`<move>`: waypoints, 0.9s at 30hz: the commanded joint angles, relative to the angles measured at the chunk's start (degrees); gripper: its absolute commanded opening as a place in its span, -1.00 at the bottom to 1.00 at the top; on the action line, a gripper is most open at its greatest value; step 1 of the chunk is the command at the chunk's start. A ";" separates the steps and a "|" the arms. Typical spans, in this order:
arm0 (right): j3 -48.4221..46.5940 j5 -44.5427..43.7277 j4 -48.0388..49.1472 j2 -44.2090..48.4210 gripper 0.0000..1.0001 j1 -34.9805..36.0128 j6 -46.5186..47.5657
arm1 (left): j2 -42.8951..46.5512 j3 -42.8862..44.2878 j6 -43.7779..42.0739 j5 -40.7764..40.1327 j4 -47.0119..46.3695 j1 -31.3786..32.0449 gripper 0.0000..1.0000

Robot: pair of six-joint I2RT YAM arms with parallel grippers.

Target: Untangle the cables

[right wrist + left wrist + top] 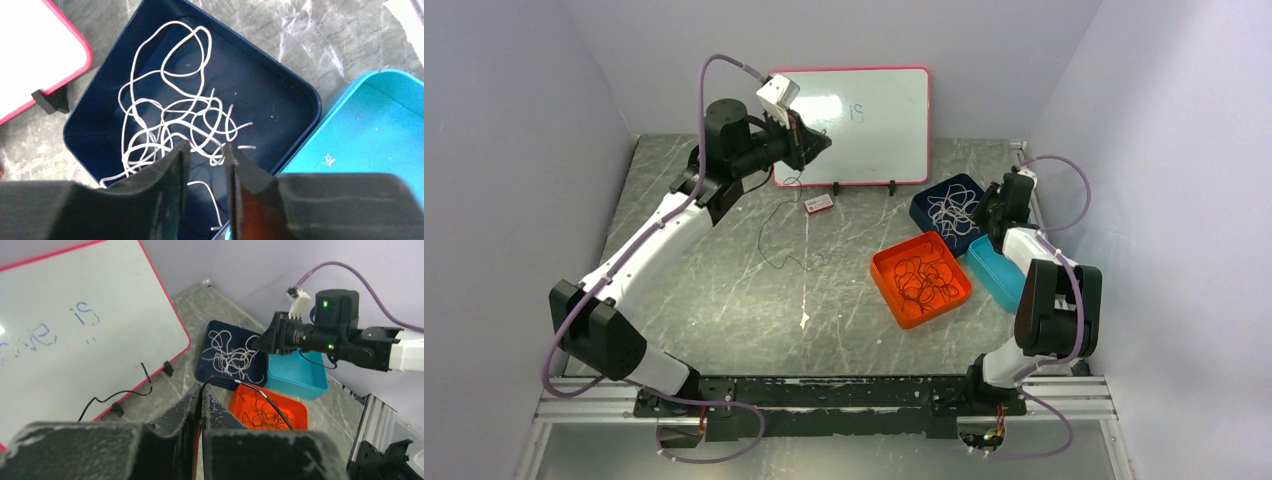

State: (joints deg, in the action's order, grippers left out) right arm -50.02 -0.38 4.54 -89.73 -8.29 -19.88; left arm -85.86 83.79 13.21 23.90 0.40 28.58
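Observation:
My left gripper (pixel 820 146) is raised high in front of the whiteboard and is shut on a thin black cable (pixel 769 238) that hangs down to the table. In the left wrist view the jaws (pixel 202 388) pinch this black cable (pixel 267 401); its other end (pixel 122 393) curls by the whiteboard. My right gripper (pixel 985 213) is open and empty, low over a dark blue tray (pixel 924 207). White cables (pixel 167 117) lie tangled in that tray just beyond its fingertips (pixel 205 148). An orange tray (pixel 887 272) holds several tangled black cables (pixel 924 282).
A whiteboard (pixel 874 125) with a red frame leans on the back wall on black feet. A small red and white item (pixel 819 203) lies in front of it. A light blue tray (pixel 992 270) stands beside the orange one, under the right arm. Walls close in left and right.

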 commanded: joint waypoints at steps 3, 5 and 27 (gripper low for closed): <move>-1.88 2.61 -4.57 3.63 -0.10 -0.58 -0.12 | 4.26 -4.63 -2.20 -1.72 3.52 -0.39 -0.86; -2.62 3.21 -6.94 5.19 -0.03 -0.58 0.33 | 4.19 -4.90 -3.09 -2.35 5.26 -0.39 -0.86; -1.48 16.78 -12.85 25.30 0.33 2.02 -1.00 | -2.07 3.40 -18.47 -31.85 39.31 3.69 -0.31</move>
State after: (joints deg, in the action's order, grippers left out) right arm -50.46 9.06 -9.39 -66.02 -7.92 -20.36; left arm -89.80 86.52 -2.35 1.91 31.75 31.33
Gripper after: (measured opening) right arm 0.655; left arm 0.222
